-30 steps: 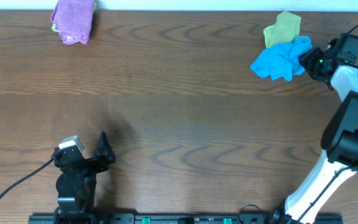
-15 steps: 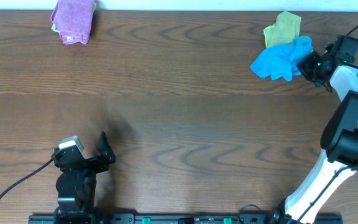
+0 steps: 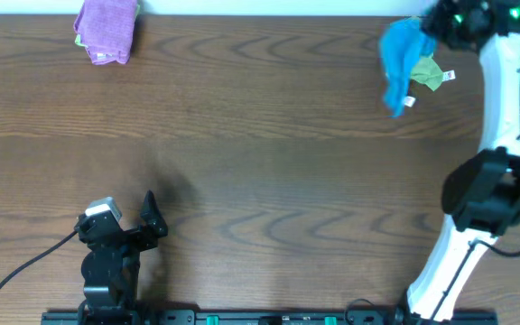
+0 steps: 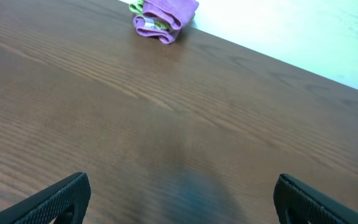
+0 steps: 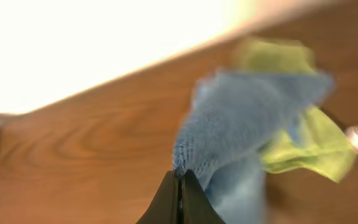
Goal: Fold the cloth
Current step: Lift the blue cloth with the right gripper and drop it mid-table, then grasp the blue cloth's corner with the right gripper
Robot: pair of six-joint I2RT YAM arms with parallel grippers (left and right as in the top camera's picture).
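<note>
The right claw [image 5: 180,179] pinches the cloth [image 5: 247,118], which hangs bunched

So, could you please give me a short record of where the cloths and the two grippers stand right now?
blue cloth: bunched, hanging from the right gripper, near the far right corner of the table
right gripper: shut on blue cloth
yellow-green cloth: against the blue cloth, partly behind it; whether lifted too, cannot tell
purple cloth: folded, far edge, left side
left gripper: open, empty
</note>
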